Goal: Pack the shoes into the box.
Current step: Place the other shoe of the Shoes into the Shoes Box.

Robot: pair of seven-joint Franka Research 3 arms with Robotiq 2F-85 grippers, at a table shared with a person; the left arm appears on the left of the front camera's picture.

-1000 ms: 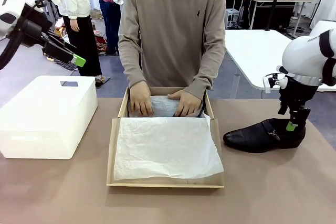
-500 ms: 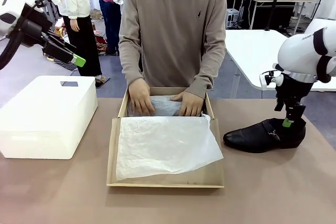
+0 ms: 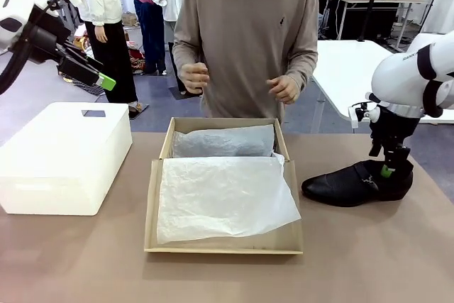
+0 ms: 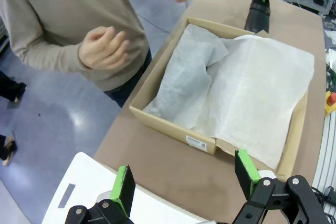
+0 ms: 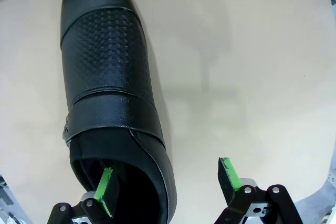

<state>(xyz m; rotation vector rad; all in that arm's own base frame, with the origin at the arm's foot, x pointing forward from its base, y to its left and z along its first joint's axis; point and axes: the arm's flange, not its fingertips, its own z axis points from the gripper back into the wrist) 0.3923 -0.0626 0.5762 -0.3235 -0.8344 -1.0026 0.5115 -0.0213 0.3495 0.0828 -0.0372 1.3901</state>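
L gripper [image 4: 186, 179] is hanging high at the far left, well above the table [image 3: 355, 260], fingers spread wide w/ nothing between them. Below and just right of it, a white plastic box [image 3: 64, 157] is sitting on the left side of the table.

The box [image 3: 151, 204] is sitting open mid-table, beside the white one and well apart from L gripper. White tissue paper [image 3: 223, 196] is spreading over its nearer part. A grey-white tissue bundle [image 3: 223, 141] is lying across the far end; can't tell what's inside. A person is standing behind the box, w/ person's R hand [image 3: 193, 76] and person's L hand [image 3: 285, 89] hovering at waist height over it, touching nothing.

Right of the box, near but not touching it, one shoe [image 3: 347, 184] is resting sole-down on the table, toe pointing at the box, heel to the right. R gripper [image 3: 390, 168] is pointing straight down at the heel end, fingers apart. In the R wrist view one green pad [image 5: 106, 184] is sitting inside the shoe's opening and the other is hanging outside over bare table, so the shoe's side wall is lying between them. Not clamped; can't tell whether either pad is touching the leather.
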